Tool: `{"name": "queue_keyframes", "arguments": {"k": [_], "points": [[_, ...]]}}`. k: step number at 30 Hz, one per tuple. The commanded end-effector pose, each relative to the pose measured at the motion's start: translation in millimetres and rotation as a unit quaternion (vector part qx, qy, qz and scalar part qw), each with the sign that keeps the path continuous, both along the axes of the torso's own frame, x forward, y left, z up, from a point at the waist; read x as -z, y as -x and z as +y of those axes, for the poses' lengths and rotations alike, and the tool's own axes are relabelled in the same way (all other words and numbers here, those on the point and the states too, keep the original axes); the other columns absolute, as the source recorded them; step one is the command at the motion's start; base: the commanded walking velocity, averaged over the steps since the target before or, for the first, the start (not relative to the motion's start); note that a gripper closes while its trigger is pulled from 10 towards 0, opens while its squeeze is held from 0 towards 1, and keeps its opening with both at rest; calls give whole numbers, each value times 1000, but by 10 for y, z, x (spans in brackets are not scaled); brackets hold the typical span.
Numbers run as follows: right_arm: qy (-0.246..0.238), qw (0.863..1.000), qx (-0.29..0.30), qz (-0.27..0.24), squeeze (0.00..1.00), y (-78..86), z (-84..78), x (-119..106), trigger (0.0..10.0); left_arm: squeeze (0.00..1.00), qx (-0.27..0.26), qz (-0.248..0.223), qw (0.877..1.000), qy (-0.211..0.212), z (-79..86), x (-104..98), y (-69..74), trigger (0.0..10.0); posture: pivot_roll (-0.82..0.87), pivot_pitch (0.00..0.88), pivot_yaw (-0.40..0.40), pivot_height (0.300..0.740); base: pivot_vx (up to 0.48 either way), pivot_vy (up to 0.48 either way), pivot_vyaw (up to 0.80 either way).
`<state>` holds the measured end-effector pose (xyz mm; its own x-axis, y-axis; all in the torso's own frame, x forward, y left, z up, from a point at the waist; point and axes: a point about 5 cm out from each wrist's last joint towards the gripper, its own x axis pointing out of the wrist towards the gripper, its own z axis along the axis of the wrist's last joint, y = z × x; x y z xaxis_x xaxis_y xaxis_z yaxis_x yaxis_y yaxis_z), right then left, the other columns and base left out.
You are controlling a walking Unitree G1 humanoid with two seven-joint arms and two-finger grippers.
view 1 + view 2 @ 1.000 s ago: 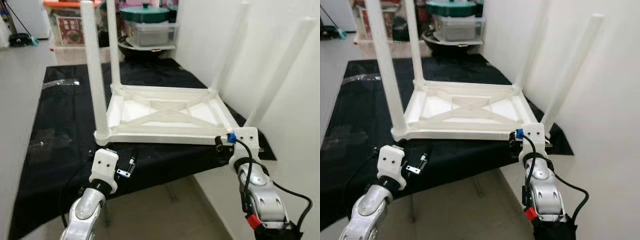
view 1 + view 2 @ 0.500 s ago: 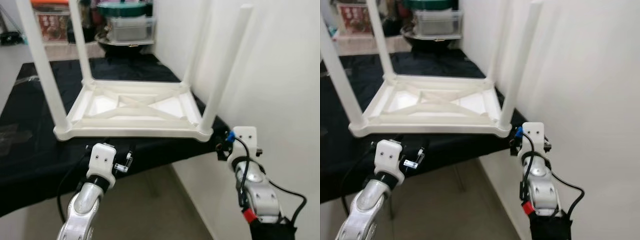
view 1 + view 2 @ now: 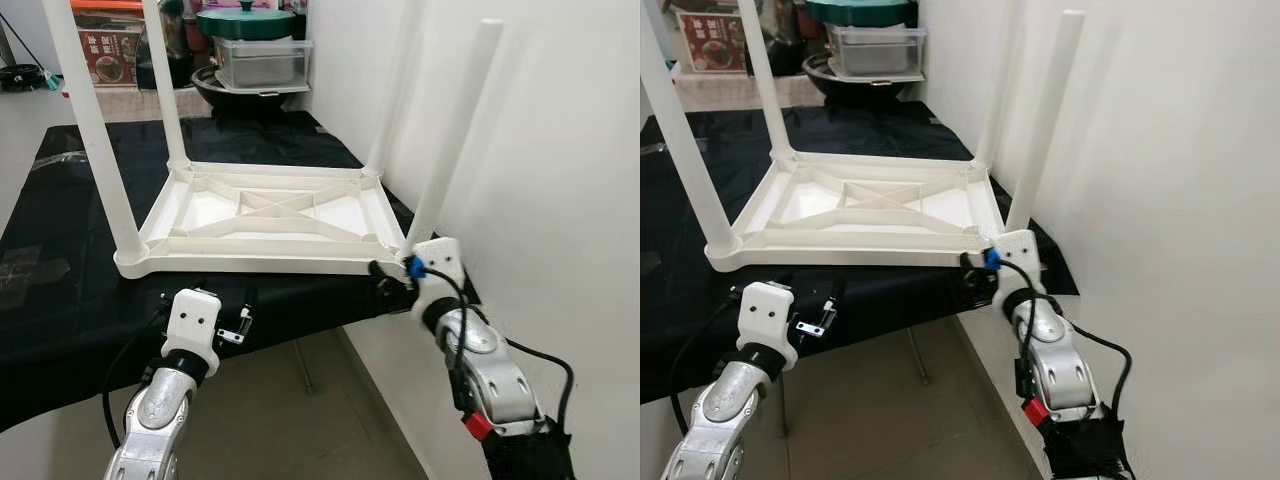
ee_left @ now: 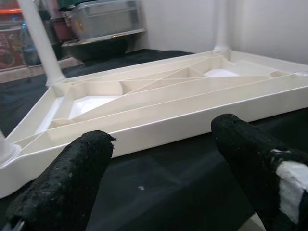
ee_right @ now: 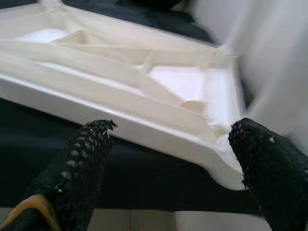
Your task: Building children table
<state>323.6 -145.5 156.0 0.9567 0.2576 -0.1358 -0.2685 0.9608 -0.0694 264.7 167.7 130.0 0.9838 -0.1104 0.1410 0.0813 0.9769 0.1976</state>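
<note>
Already all four legs stand up from the children table (image 3: 270,215), which lies upside down on the black-covered counter (image 3: 70,290) close to the white wall (image 3: 560,150), so in the left eye view the build looks nearly complete and the step in hand seems to be taking hold of the near edge, perhaps to turn the piece over. Both arms reach toward that edge: the left gripper (image 3: 236,322) sits above the counter, just in front of the edge, and the right gripper (image 3: 392,288) is at the near right corner, beside the base of the near right leg (image 3: 452,130). Behind the counter, a clear lidded tub (image 3: 262,60) sits on a dark wok-like pan, and a red-labelled box (image 3: 108,45) carries print too small to read. The right eye view shows the same layout, with the right gripper's mount touching or almost touching the corner. Through the left wrist view, the left jaws stand wide, one finger (image 4: 62,183) on each side of the view, with the table's rim ahead and apart from them. Through the right wrist view, the right jaws are also wide, finger (image 5: 79,163) and its mate framing the corner without closing on it. The next move likely calls for advancing each gripper until the rim lies between its fingers, then closing evenly.
</note>
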Motion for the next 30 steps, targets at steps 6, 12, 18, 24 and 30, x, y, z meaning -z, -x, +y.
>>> {"name": "queue_keyframes", "arguments": {"k": [6,12,18,24,30], "points": [[-13,1000,18,22,0,-13,-62,126,10000,0,-20,19,999,-18,41,80,-10,10000,57,0,-125,740,0,0,0],[-10,999,-35,-4,0,72,25,111,10000,0,-15,19,1000,-19,17,86,-8,10000,51,0,-118,740,0,0,0],[-15,995,-93,-42,0,152,155,55,10000,0,-10,16,1000,-15,-5,71,-22,10000,54,0,-119,740,0,0,0],[-34,994,-92,-36,0,133,172,53,10000,0,-9,16,1000,-9,4,70,-16,10000,58,0,-120,740,0,0,0],[-37,996,-78,-33,0,95,138,53,10000,0,-3,24,1000,-2,-13,81,-14,10000,59,0,-119,740,0,176,0]]}}
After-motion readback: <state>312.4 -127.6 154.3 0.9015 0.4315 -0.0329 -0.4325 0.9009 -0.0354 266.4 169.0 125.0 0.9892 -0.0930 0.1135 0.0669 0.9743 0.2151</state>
